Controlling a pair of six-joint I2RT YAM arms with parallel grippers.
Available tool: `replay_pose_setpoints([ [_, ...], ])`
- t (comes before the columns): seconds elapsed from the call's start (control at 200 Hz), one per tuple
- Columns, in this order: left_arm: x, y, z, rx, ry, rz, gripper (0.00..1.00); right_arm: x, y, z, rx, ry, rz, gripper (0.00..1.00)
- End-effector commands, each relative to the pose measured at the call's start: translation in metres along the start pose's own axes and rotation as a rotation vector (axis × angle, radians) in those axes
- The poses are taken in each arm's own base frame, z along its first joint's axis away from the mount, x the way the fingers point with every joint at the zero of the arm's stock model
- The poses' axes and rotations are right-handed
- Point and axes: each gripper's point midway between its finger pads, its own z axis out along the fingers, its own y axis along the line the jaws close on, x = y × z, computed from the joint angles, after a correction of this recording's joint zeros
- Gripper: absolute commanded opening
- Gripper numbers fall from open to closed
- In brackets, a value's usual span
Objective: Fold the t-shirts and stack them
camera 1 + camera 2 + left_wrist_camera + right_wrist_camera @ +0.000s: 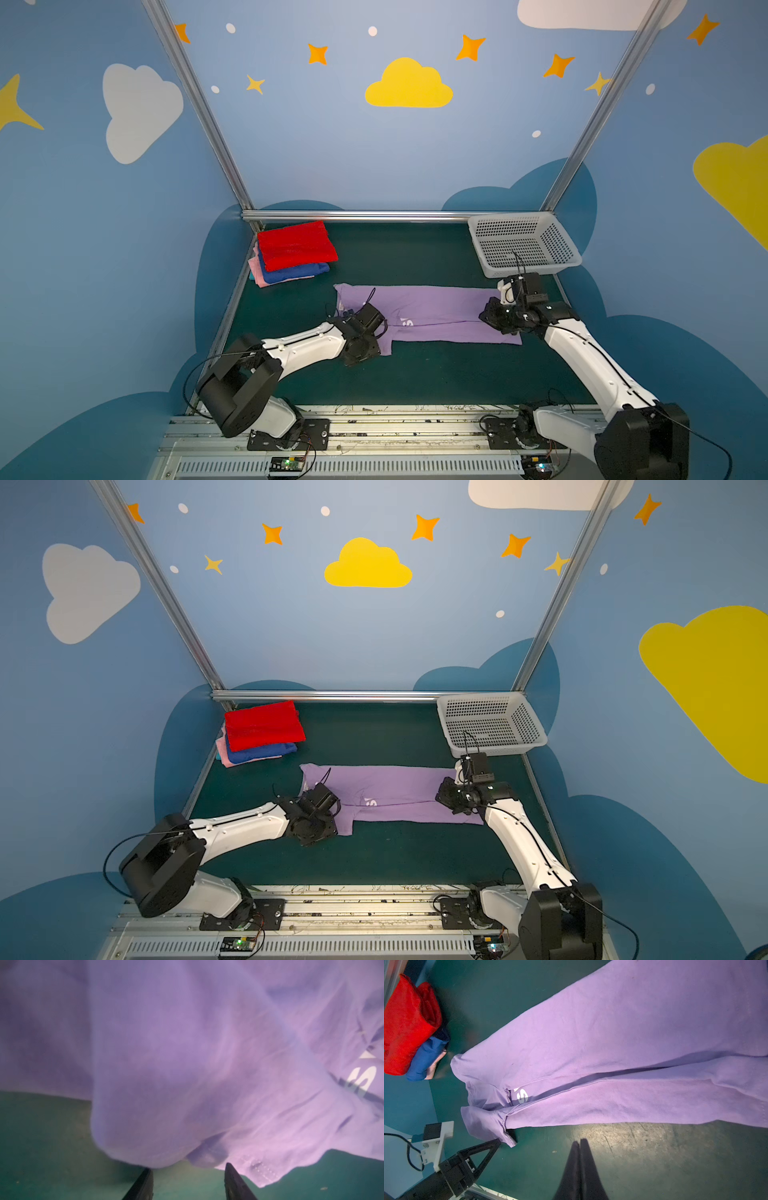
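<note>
Blue walls (332,158) painted with clouds and stars ring the dark green mat (415,374), where the left gripper (188,1167), jaws apart, sits just short of the sleeve end of the lavender t-shirt (436,303), a flat band running crosswise to its hem just beyond the right gripper (580,1142), jaws together and empty.
</note>
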Motion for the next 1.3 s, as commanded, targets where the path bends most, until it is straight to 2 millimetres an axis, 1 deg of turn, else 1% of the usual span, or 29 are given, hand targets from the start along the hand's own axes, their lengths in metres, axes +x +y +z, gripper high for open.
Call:
replay_pose_setpoints([
  [0.0,-0.010,0.008,0.010,-0.065,-0.048,0.010,0.51,-0.001,0.001,-0.001,0.007,0.005,-0.012,0.01],
  [0.045,-0.011,0.007,0.012,-0.075,-0.047,0.016,0.46,-0.001,0.002,0.000,0.007,0.010,-0.012,0.01],
  [0.08,-0.012,0.005,0.012,-0.077,-0.044,0.023,0.38,-0.001,0.002,0.000,0.008,0.015,-0.012,0.01],
  [0.11,-0.012,0.004,0.013,-0.082,-0.039,0.029,0.28,-0.001,0.002,0.001,0.008,0.018,-0.012,0.01],
  [0.15,-0.011,0.005,0.013,-0.092,-0.036,0.031,0.07,-0.001,0.000,0.001,0.013,0.019,-0.006,0.01],
  [0.16,-0.012,0.005,0.013,-0.094,-0.036,0.030,0.05,0.000,0.000,0.002,0.014,0.022,-0.006,0.01],
  [0.175,-0.012,0.006,0.013,-0.097,-0.036,0.029,0.04,0.000,0.000,0.002,0.017,0.021,-0.004,0.01],
  [0.311,-0.016,0.003,0.002,-0.104,-0.048,0.031,0.04,0.000,-0.005,0.001,0.033,0.011,0.004,0.01],
  [0.441,-0.027,-0.003,-0.017,-0.106,-0.074,0.036,0.04,0.000,-0.005,-0.001,0.035,0.006,0.005,0.01],
  [0.531,-0.042,-0.013,-0.033,-0.089,-0.102,0.047,0.04,-0.001,-0.005,-0.001,0.037,0.002,0.002,0.01],
  [0.596,-0.057,-0.022,-0.044,-0.071,-0.133,0.053,0.04,-0.002,-0.005,-0.001,0.040,0.001,-0.002,0.01],
  [0.706,-0.083,-0.037,-0.052,-0.039,-0.171,0.051,0.04,-0.003,-0.008,0.000,0.049,0.001,-0.003,0.01],
  [0.801,-0.104,-0.049,-0.052,-0.014,-0.155,0.056,0.04,-0.004,-0.009,0.001,0.055,0.005,-0.001,0.01],
  [0.876,-0.111,-0.058,-0.048,0.005,-0.107,0.072,0.04,-0.005,-0.010,0.001,0.061,0.005,-0.001,0.01],
  [0.927,-0.117,-0.061,-0.046,0.002,-0.106,0.071,0.04,-0.006,-0.011,0.001,0.064,0.003,0.000,0.00],
  [0.982,-0.124,-0.070,-0.041,0.020,-0.102,0.078,0.04,-0.008,-0.011,0.001,0.062,0.001,0.000,0.01],
  [1.042,-0.136,-0.080,-0.034,0.032,-0.104,0.083,0.04,-0.010,-0.011,0.003,0.063,0.000,0.002,0.01],
  [1.107,-0.150,-0.086,-0.020,0.025,-0.097,0.079,0.04,-0.010,-0.011,0.004,0.063,0.007,0.005,0.00],
  [1.147,-0.159,-0.090,-0.012,0.018,-0.092,0.071,0.10,-0.011,-0.010,0.005,0.062,0.006,0.005,0.00],
  [1.177,-0.165,-0.092,-0.005,0.008,-0.082,0.060,0.17,-0.010,-0.011,0.005,0.064,0.009,0.005,0.00],
  [1.232,-0.175,-0.093,0.005,-0.016,-0.060,0.044,0.34,-0.011,-0.012,0.005,0.070,0.008,0.006,0.00],
  [1.277,-0.184,-0.091,0.010,-0.045,-0.056,0.027,0.44,-0.011,-0.014,0.005,0.078,0.006,0.005,0.03],
  [1.297,-0.188,-0.090,0.010,-0.062,-0.057,0.020,0.46,-0.011,-0.014,0.004,0.081,0.004,0.006,0.04],
])
